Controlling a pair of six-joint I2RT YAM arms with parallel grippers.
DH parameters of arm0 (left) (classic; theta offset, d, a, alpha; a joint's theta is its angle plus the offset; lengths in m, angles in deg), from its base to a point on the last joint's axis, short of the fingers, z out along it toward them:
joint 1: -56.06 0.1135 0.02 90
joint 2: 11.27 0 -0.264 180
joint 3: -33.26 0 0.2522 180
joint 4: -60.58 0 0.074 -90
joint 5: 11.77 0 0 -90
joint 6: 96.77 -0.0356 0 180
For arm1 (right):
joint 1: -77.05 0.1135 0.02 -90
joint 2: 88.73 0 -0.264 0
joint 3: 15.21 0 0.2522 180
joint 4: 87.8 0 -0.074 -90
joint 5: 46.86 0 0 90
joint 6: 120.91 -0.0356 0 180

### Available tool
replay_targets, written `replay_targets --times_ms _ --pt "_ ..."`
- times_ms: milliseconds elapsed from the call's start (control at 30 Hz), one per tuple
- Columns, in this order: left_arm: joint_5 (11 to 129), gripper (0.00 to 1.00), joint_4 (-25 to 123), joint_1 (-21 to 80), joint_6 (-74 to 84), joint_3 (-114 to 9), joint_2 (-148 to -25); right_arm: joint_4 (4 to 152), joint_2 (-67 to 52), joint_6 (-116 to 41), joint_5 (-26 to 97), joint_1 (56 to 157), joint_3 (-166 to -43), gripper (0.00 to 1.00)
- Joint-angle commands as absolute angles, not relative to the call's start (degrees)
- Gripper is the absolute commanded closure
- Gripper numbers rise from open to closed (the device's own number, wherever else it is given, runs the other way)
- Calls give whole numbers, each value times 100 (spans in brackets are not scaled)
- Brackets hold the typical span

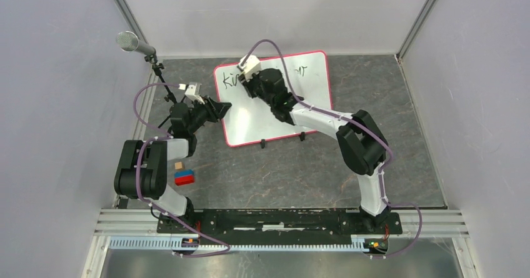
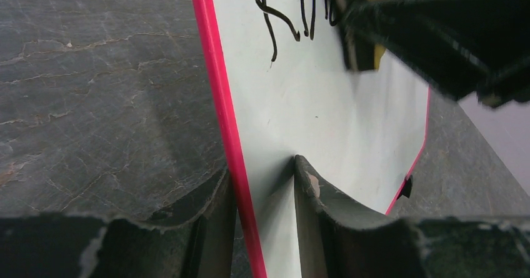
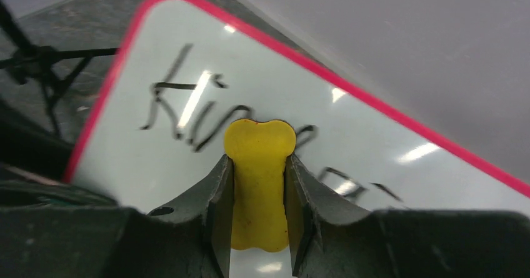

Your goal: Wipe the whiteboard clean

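Observation:
The whiteboard (image 1: 275, 112), white with a red-pink rim, stands tilted over the dark table, with black handwriting (image 1: 232, 79) along its far edge. My right gripper (image 1: 251, 85) is over that writing, shut on a yellow eraser (image 3: 259, 165) that stands against the board (image 3: 375, 147) beside the letters (image 3: 181, 103). My left gripper (image 1: 222, 109) is at the board's left edge. In the left wrist view its jaws (image 2: 262, 165) stand slightly apart astride the rim (image 2: 219, 84), one finger behind the board and the other fingertip (image 2: 309, 184) on the white surface (image 2: 325, 115).
A microphone (image 1: 128, 40) on a thin stand (image 1: 164, 81) stands left of the board. A red-and-blue block (image 1: 184, 178) and a small tan block (image 1: 179, 165) lie by the left arm. Grey walls enclose the table. Two black feet (image 1: 262, 143) stick out at the board's near edge.

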State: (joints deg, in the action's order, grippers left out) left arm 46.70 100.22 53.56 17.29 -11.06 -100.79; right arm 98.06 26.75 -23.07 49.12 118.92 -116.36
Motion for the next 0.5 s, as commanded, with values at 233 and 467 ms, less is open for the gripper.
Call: replay_targets --times_ms 233,467 --pt "4856 98 10316 5167 1090 -1038 -9950 10478 2264 -2923 5677 11297 -10767 73" --pt "4896 98 10291 5145 1051 -1038 -9920 10304 2086 -2976 5814 10667 -10425 73"
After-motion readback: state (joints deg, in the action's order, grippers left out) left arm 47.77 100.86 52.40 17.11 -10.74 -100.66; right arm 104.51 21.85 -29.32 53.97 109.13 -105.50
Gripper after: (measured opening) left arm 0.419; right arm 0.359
